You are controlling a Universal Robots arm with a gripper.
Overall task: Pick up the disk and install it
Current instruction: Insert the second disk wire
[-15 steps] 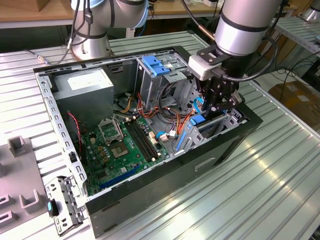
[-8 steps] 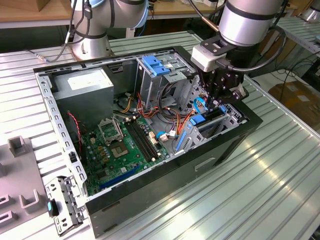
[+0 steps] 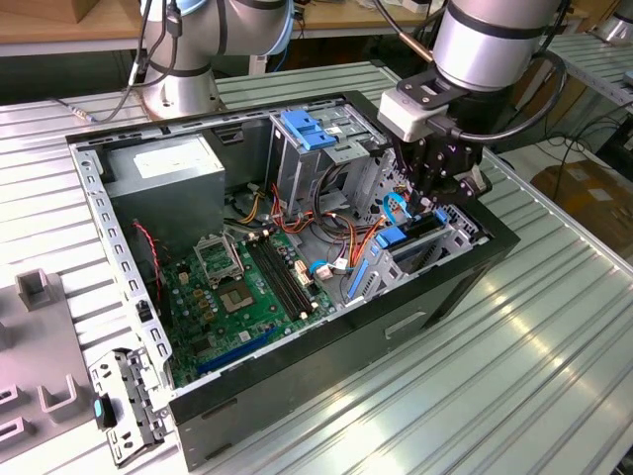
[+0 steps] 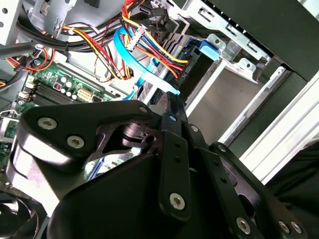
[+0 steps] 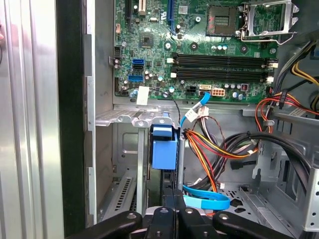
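now the gripper hangs over the drive bay at the 3 o'clock side of the open computer case in the exterior view. the disk stands upright in the bay slot, its blue rail just beside the clenched fingers, near the orange cables.
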